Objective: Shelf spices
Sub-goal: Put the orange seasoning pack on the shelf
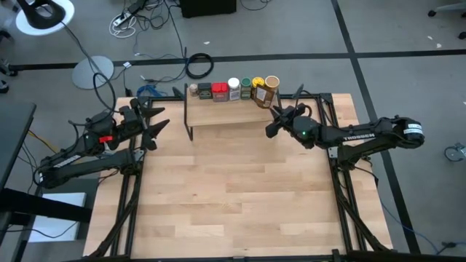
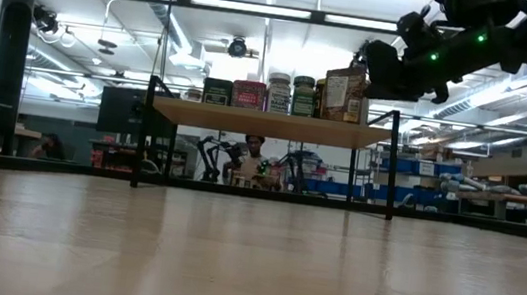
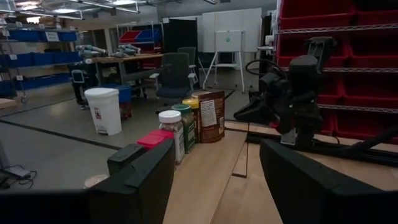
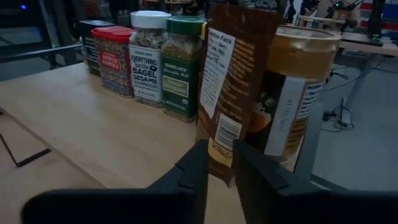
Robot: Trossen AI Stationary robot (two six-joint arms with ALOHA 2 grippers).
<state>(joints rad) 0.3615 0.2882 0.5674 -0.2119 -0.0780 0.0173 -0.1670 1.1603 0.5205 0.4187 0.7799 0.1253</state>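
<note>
Right arm: reaches in from the worktop's (image 1: 233, 196) right edge toward its far side. Right gripper (image 1: 275, 121) raised at that far side, jaws a narrow gap apart, holding nothing.

Left arm: lies along the worktop's left edge, elbow outboard. Left gripper (image 1: 154, 124) raised over that edge, jaws spread wide, empty.

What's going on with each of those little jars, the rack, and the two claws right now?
Left gripper: open, empty, hovering beside the shelf.
Right gripper: by the brown canister, fingers narrowly parted.
Brown canister: upright on the shelf.
Red tin: upright, lid on.
White-lidded jar: upright, closed.
Green jar: upright, closed.
Shelf: standing on the table, spices lined along its back edge.
</note>
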